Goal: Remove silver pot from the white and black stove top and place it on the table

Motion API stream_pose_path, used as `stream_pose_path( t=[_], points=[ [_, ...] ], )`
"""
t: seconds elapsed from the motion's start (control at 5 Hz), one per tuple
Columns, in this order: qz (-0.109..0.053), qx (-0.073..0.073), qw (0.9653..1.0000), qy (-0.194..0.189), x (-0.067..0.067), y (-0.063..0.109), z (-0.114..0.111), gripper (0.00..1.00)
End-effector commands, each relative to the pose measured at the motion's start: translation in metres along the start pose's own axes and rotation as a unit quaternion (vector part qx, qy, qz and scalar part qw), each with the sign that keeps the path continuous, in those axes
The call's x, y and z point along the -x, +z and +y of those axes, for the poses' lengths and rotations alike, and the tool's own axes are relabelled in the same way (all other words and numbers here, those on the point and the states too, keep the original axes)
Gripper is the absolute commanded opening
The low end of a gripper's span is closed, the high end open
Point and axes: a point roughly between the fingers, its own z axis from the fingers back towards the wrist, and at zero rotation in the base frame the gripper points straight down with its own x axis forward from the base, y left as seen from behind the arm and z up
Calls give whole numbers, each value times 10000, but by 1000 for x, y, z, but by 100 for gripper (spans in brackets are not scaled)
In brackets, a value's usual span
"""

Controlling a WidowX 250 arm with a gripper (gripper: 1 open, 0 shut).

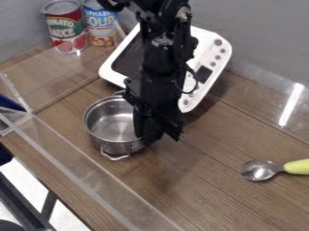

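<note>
Pot (pixel 111 126): stood on the counter (pixel 236 135), just beside the stove (pixel 208 65), not on it. Fingers (pixel 154 135): closed on its thin rim. Hazard: the one-sided rim hold could slip, tilting the pot or knocking the stove.

I get bright, even light from above. A pale sheen washes the table (pixel 211 180) at far left, the silver pot (pixel 108 131) glints inside, shadows are faint, and the whole picture is soft and grainy.
</note>
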Motion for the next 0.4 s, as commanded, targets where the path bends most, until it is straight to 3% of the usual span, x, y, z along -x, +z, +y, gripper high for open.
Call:
stream_pose_path(
  t=[0.0,0.2],
  points=[
    [-205,-180,9995,-172,-10,18,1,0],
    [-174,-278,9993,-204,-13,32,-4,0]
  ],
)
